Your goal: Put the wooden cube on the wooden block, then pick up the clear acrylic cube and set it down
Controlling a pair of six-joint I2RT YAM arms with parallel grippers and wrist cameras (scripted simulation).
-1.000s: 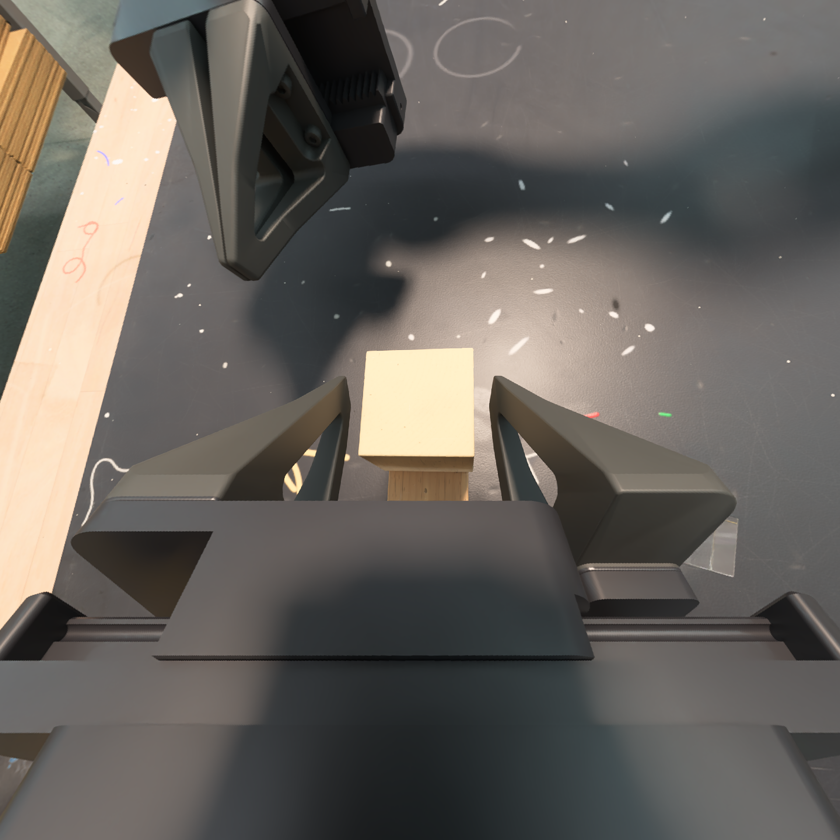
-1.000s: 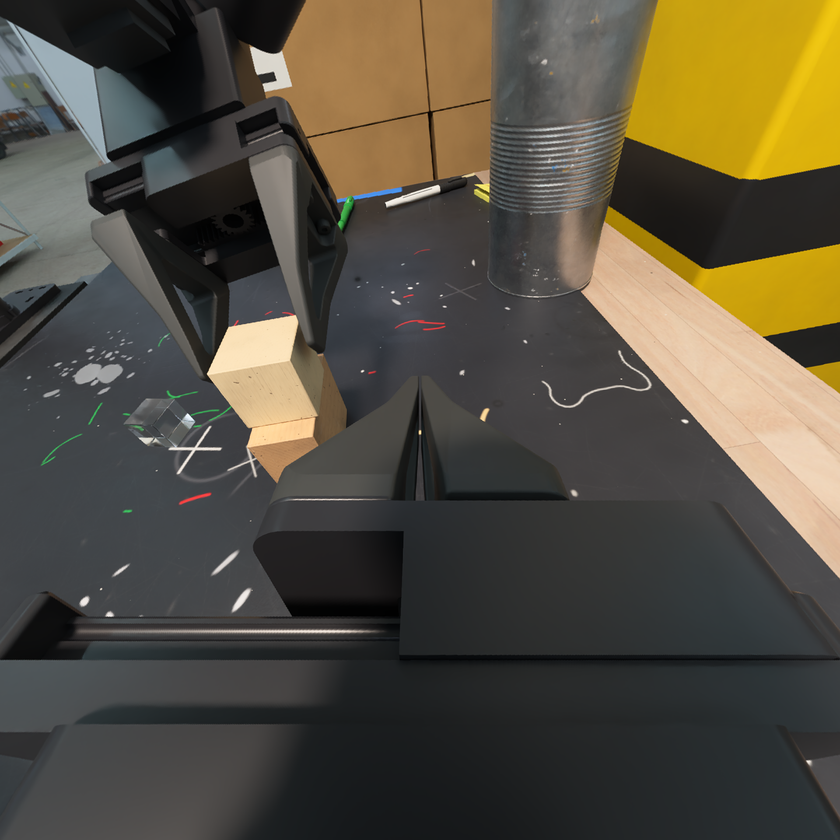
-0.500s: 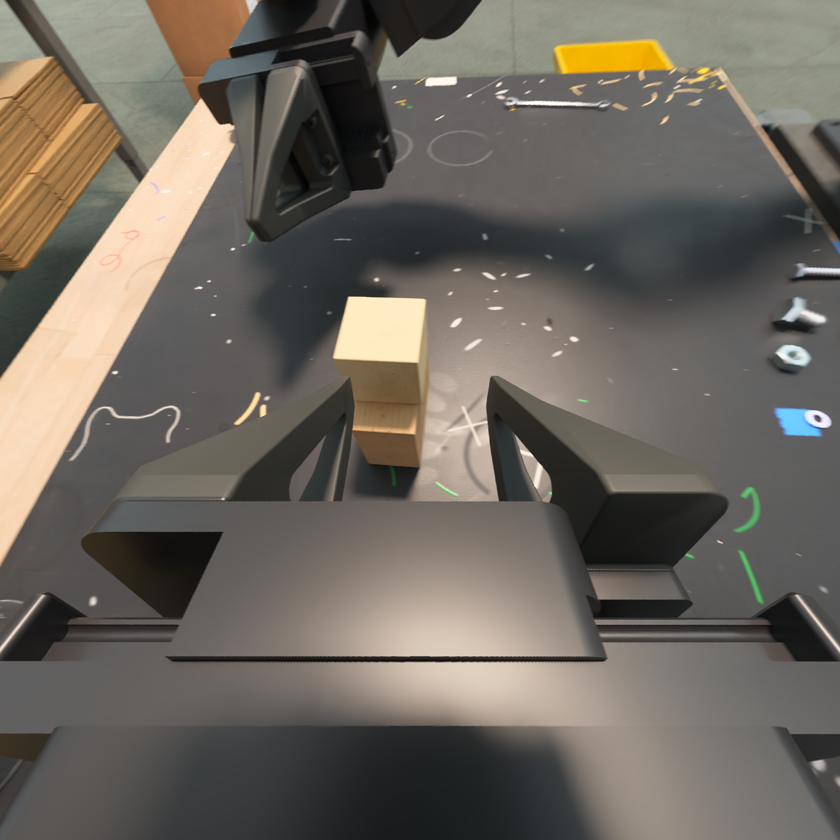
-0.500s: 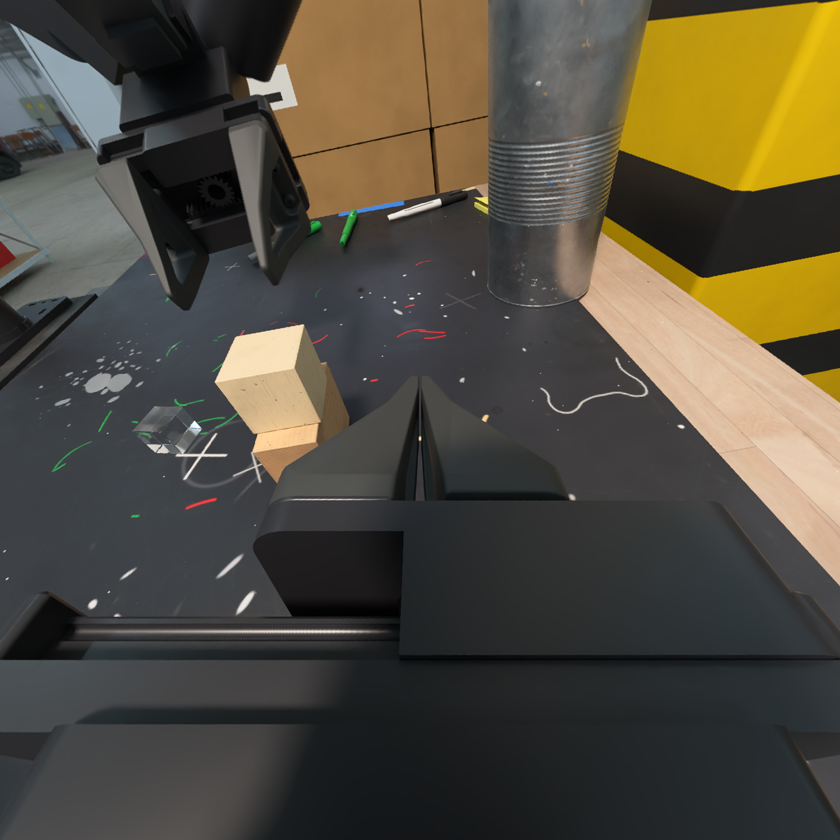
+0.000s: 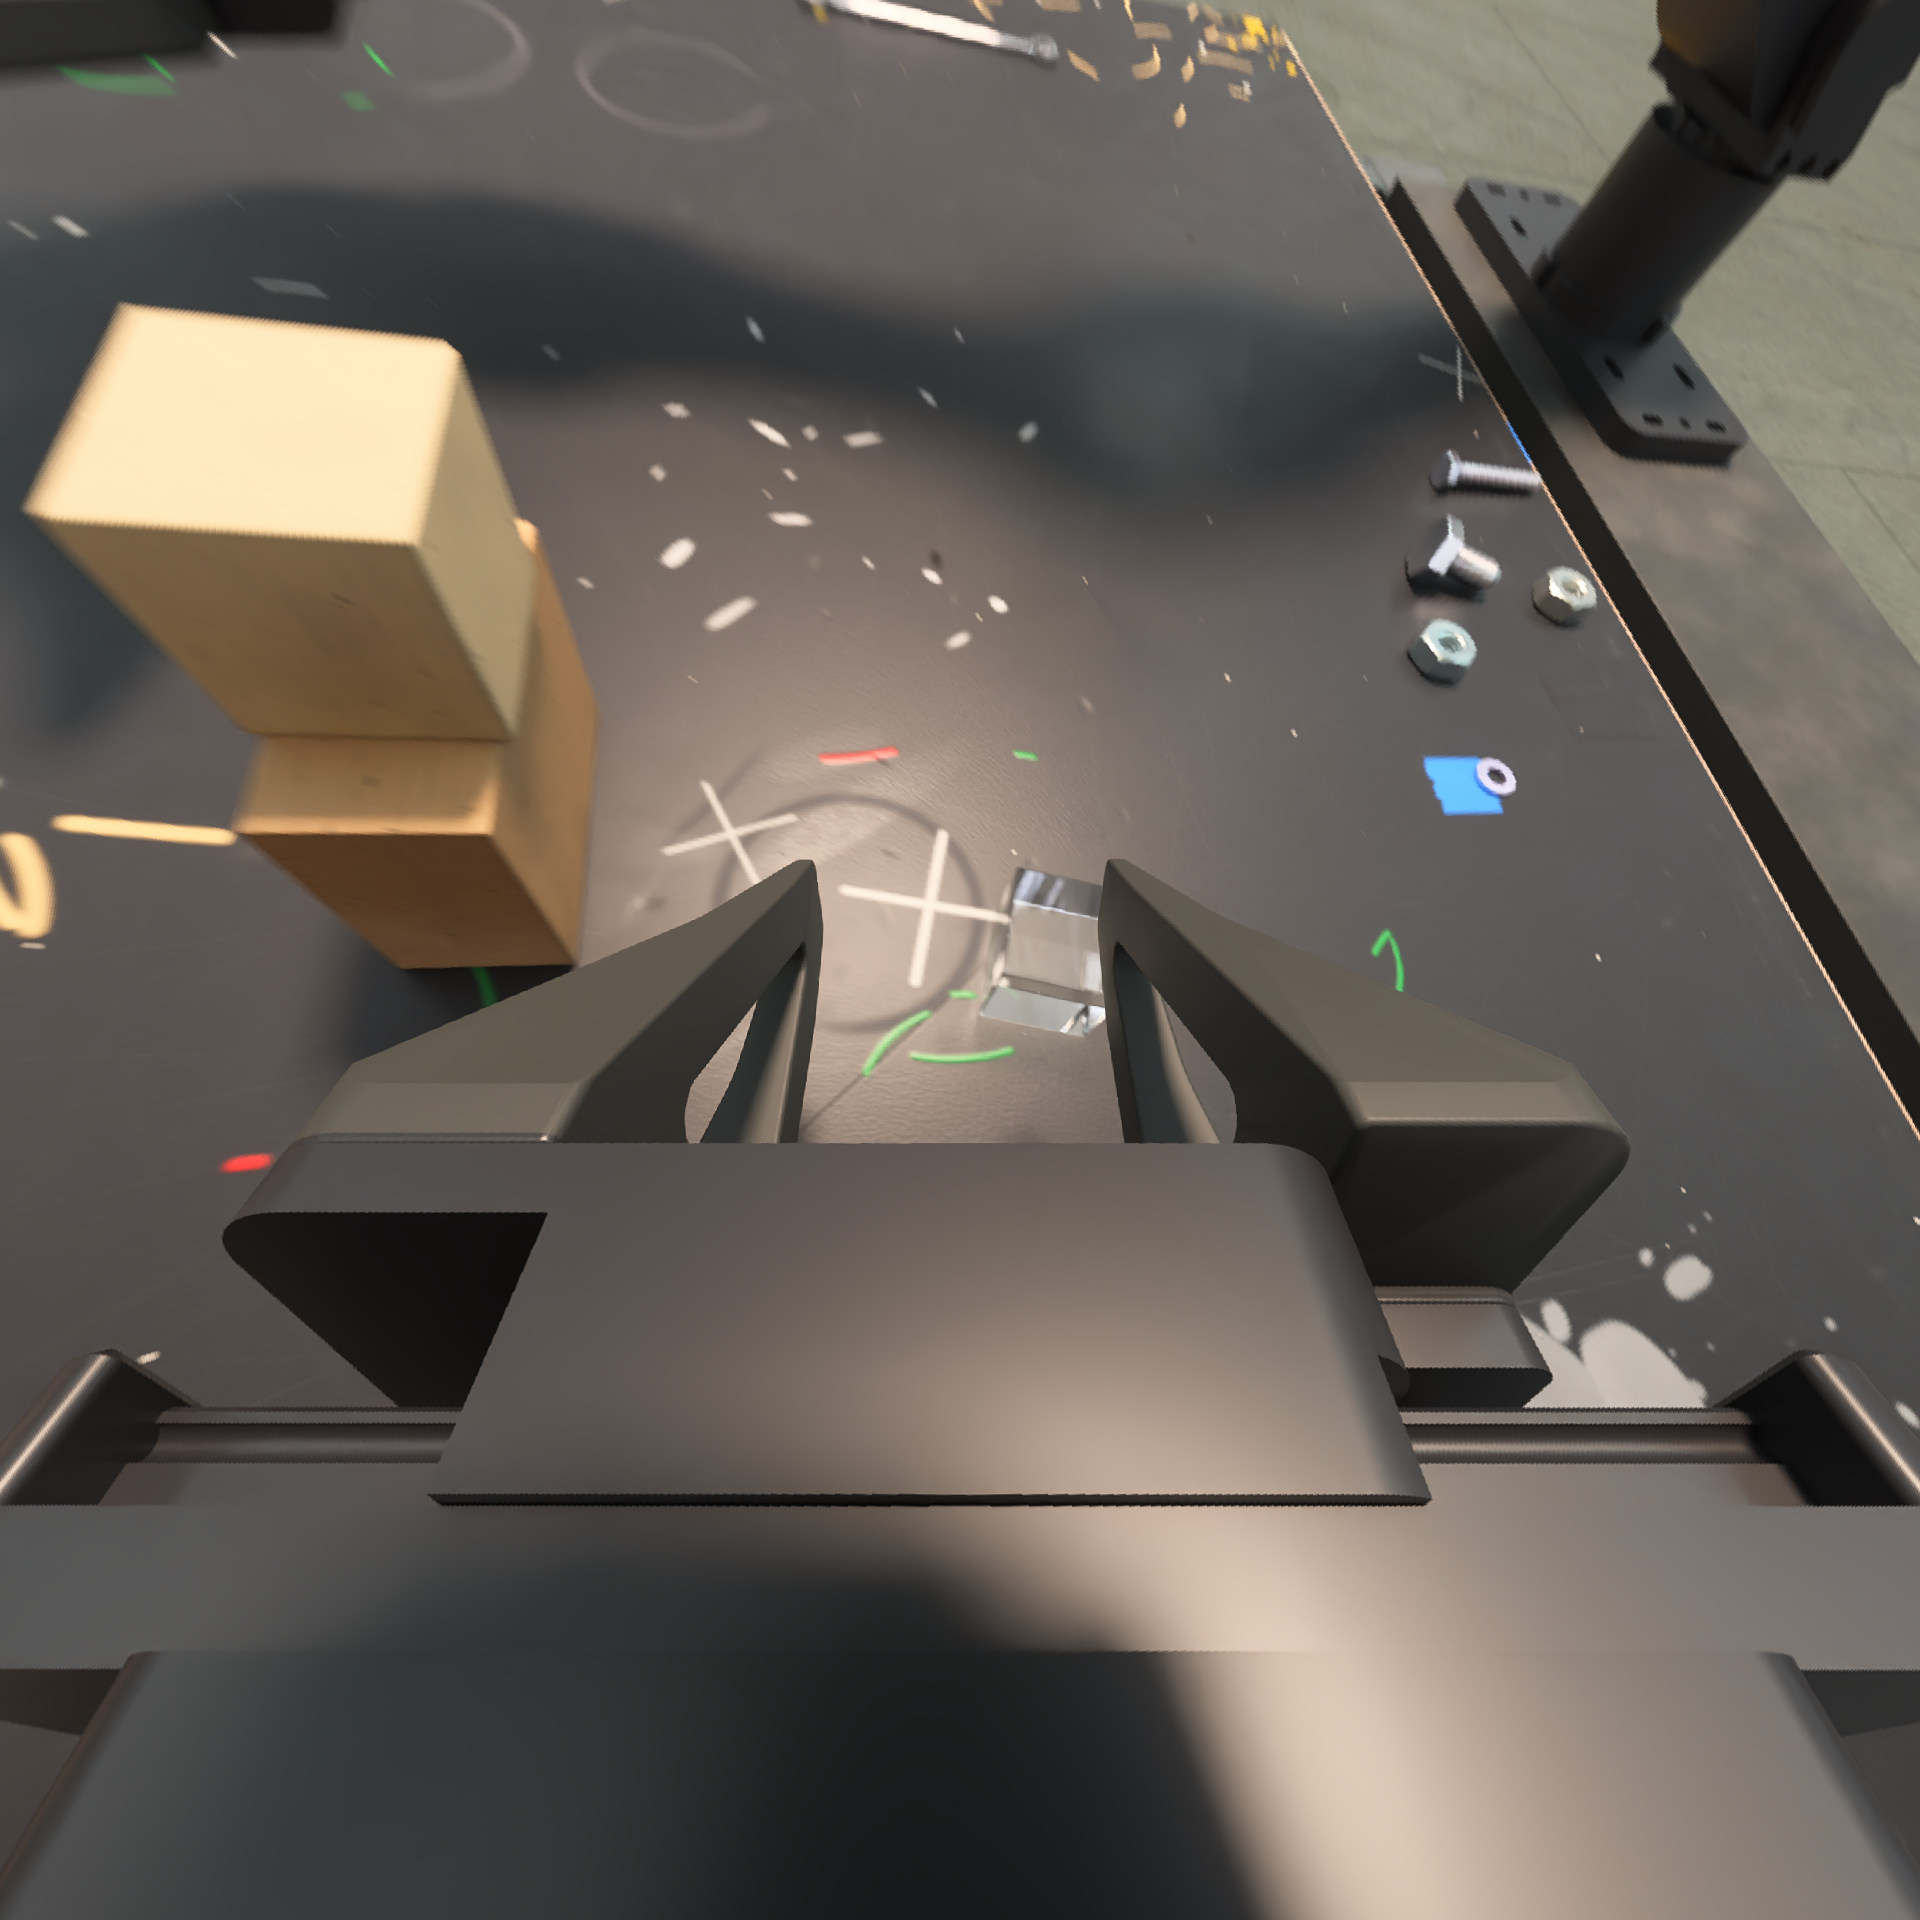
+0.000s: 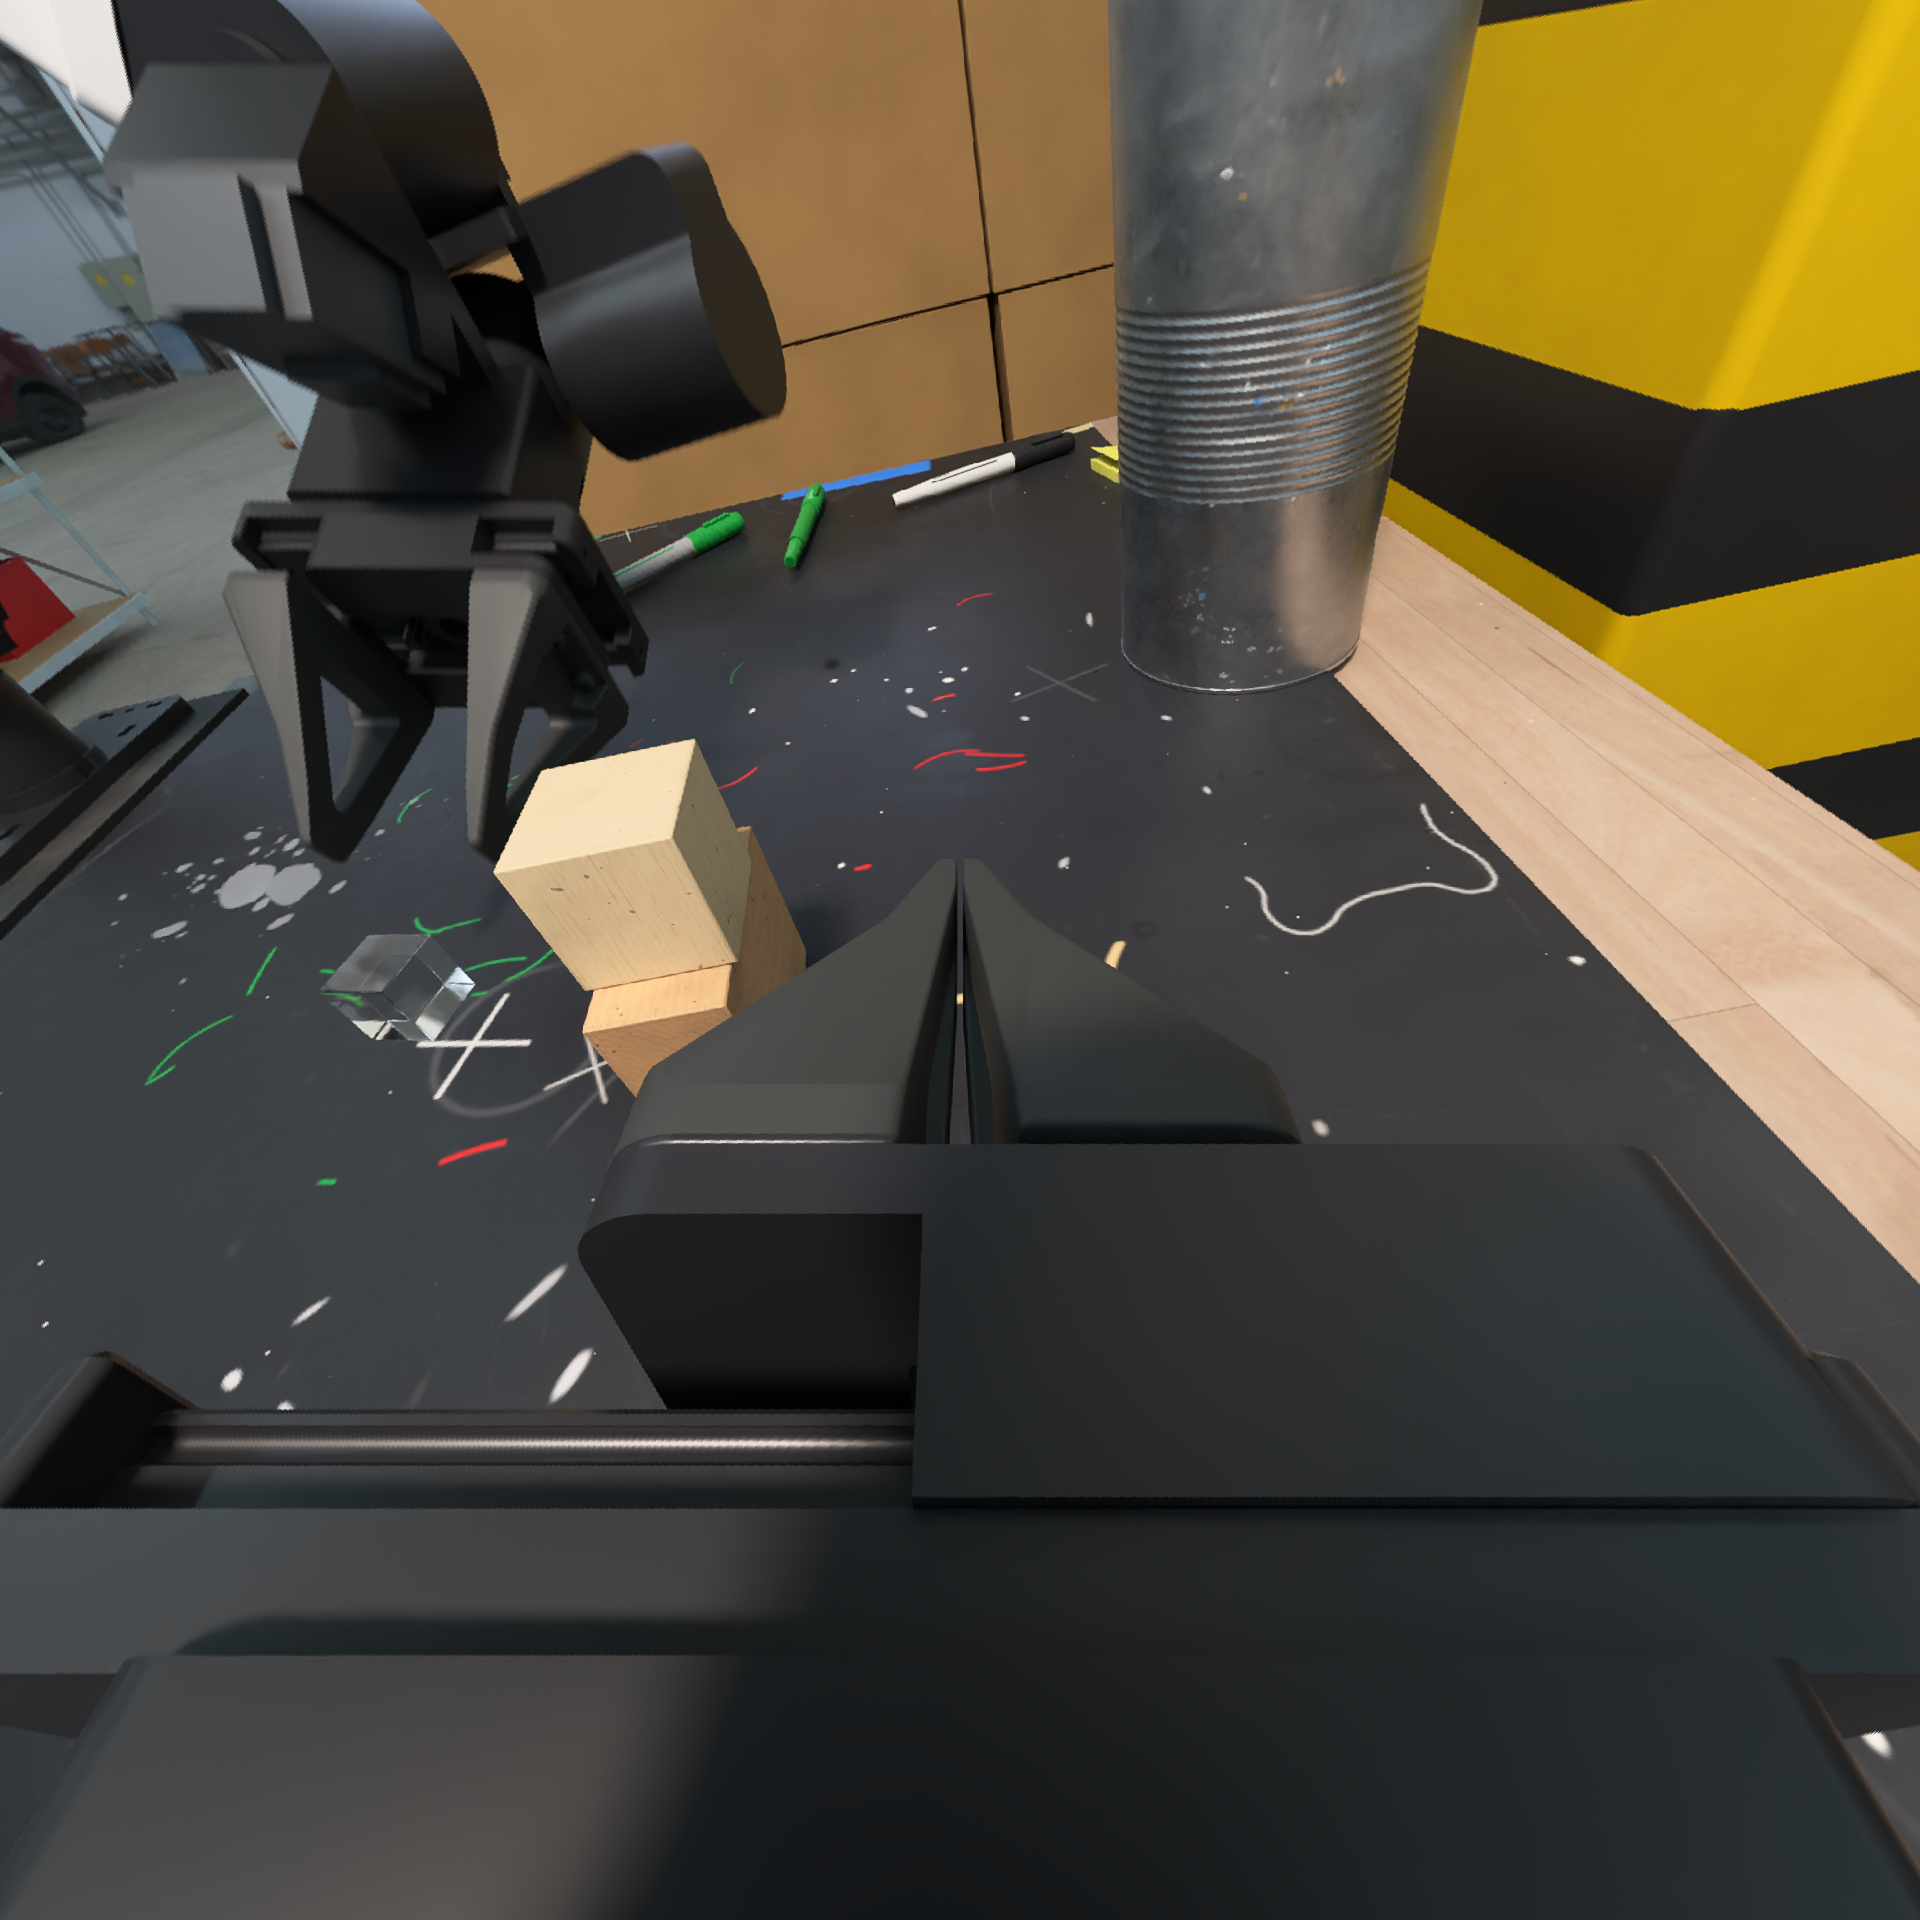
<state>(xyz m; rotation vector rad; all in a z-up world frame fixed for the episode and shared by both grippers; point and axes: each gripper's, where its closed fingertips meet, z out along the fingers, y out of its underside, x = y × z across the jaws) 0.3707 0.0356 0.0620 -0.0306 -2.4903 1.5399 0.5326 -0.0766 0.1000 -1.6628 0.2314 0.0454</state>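
Pale wooden cube sits atop darker wooden block, slightly offset. Left gripper spread wide, empty, above the mat; small clear acrylic cube on dark mat just beside its right-hand finger. Right gripper closed, empty, near stack.

The cube was pale raw wood, matt, with fine grain and small dark specks; the block under it was a warmer, darker wood. The small cube was clear and glossy, catching bright glints. The bench top was matt black, flecked with paint, with a pale planked wood strip along its right edge. The pipe at the far right corner was dull scuffed grey metal, threaded. Both grippers looked like smooth matt dark plastic.
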